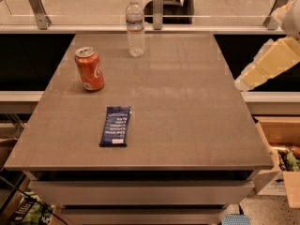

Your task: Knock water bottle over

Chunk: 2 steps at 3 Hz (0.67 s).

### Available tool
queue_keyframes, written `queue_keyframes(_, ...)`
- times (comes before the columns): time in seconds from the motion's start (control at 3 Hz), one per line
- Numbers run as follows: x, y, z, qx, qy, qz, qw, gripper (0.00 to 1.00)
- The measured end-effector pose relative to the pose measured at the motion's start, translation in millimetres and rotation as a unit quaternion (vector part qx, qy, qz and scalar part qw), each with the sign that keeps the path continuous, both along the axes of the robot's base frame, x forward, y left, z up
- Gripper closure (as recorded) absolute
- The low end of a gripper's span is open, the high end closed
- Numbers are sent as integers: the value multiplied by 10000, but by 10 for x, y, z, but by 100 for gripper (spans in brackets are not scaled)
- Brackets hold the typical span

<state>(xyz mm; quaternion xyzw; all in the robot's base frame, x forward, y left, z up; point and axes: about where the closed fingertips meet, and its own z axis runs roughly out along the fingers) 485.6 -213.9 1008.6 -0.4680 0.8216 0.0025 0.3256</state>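
The water bottle, clear and ribbed with a white cap and a white-blue label band, stands upright near the far edge of the grey table. The cream-coloured arm comes in from the right edge of the view. Its gripper end hangs just off the table's right side, well to the right of the bottle and apart from it. It holds nothing that I can see.
An orange soda can stands upright at the left of the table. A dark blue snack packet lies flat at front left. A glass rail with metal posts runs behind the table. An open cardboard box sits on the floor at right.
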Motion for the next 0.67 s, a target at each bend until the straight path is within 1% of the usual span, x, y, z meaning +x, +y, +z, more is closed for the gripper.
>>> queue_keyframes(0.33,213,101,67,739,-412,-215,9962,0)
queue_keyframes(0.67,194,113,83,716,-467,-215,9961,0)
